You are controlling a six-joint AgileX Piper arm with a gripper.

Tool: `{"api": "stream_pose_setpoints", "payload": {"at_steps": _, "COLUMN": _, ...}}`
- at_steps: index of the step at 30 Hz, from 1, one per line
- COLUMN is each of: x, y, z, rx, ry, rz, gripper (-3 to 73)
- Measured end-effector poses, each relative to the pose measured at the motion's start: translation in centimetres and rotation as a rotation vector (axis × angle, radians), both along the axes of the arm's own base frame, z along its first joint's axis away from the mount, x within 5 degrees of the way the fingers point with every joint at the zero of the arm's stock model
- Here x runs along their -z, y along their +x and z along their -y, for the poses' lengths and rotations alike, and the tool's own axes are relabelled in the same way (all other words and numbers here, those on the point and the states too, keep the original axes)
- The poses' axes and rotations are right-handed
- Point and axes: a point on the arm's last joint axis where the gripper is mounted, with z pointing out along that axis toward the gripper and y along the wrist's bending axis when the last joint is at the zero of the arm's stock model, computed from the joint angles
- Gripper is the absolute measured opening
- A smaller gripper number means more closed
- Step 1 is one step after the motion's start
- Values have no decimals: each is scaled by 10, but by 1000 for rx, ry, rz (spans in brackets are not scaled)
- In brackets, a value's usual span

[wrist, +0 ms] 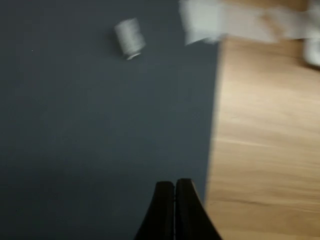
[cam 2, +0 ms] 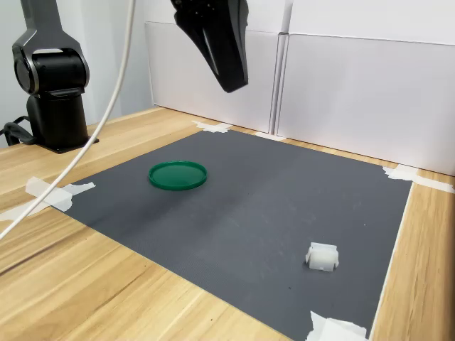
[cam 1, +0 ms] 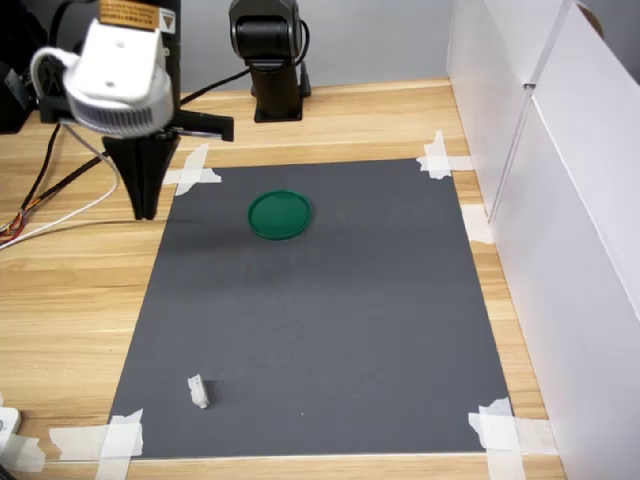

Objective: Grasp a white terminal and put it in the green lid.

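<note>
The gripper (cam 1: 146, 205) hung high above the far corner of the dark mat (cam 1: 330, 330), empty, its two black fingers (wrist: 163, 210) pressed together with no gap between them in the wrist view. The white terminal (cam 1: 198, 390) lay alone on the mat, at about seven o'clock in the first exterior view, close to the taped corner (cam 1: 118, 437) and well apart from the green lid (cam 1: 279, 214), which sat flat near eleven o'clock, nothing in it.

The little piece looked to me like hard moulded plastic: stiff, very light, and likely slick on its faces. In the second exterior view it (cam 2: 322, 256) showed a blocky body with small ledges, so I would have taken it across its two flatter long sides, low on the body, with the fingers first spread just wider than it. So light a thing could skid or tip on the mat if one finger touched before the other.
</note>
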Motion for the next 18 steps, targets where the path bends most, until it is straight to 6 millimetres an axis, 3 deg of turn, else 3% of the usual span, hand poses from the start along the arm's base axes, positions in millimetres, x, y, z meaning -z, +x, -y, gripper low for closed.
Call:
{"api": "stream_pose_setpoints", "payload": {"at_steps": 6, "x": -3, "y": 5, "z": -10, "rx": -119, "ry": 62, "rz": -125, "gripper": -15}}
{"api": "stream_pose_setpoints", "payload": {"at_steps": 10, "x": -4, "y": 14, "z": -8, "rx": -128, "ry": 46, "rz": -147, "gripper": 55}}
{"api": "stream_pose_setpoints", "payload": {"at_steps": 18, "x": -8, "y": 20, "z": -5, "rx": -128, "ry": 10, "rz": -110, "gripper": 436}}
